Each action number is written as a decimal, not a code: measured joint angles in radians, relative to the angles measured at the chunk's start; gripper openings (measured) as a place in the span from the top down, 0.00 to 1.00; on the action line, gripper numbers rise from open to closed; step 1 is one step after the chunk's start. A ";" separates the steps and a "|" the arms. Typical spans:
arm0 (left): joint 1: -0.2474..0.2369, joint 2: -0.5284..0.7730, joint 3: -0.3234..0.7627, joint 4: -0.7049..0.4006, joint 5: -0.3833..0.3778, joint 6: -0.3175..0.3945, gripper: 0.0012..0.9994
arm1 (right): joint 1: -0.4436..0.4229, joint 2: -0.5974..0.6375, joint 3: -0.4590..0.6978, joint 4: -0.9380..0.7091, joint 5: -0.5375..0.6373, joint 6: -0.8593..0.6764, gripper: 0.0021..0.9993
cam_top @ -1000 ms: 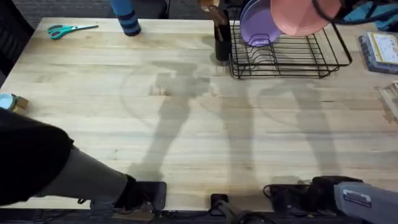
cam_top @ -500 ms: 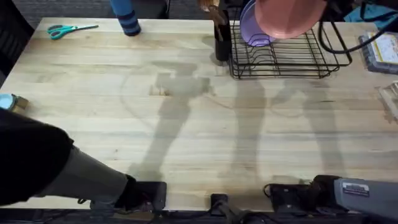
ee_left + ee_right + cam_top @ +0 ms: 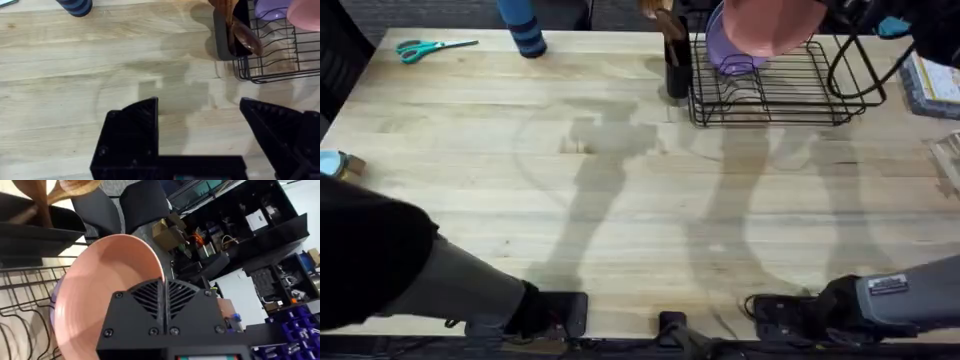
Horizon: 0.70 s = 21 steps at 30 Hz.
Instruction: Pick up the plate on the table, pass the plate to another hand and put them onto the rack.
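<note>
The plate (image 3: 765,25) was held up on edge over the far part of the rack (image 3: 775,90), at the table's (image 3: 620,190) far edge, just right of the middle. In the right wrist view the right gripper (image 3: 164,287) had its two fingers pressed together on the plate's (image 3: 100,295) rim, and the hollow face of the plate was turned toward that camera. Being round, the plate had no long axis; it stood roughly upright. A purple plate (image 3: 720,50) stood in the rack just behind and below it, partly covered. A utensil holder (image 3: 677,60) with wooden spoons sat just beside the rack's left end.

The left gripper (image 3: 200,125) hung over bare table nearer the bases, fingers wide apart and holding nothing.
</note>
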 joint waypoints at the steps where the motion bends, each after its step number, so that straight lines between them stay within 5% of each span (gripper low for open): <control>1: 0.000 0.000 0.000 0.000 0.000 0.000 0.01 | 0.000 0.024 0.000 0.048 0.000 0.000 0.97; 21: 0.000 0.000 0.000 0.000 0.000 0.000 0.01 | 0.017 0.172 0.003 0.243 -0.004 -0.001 0.97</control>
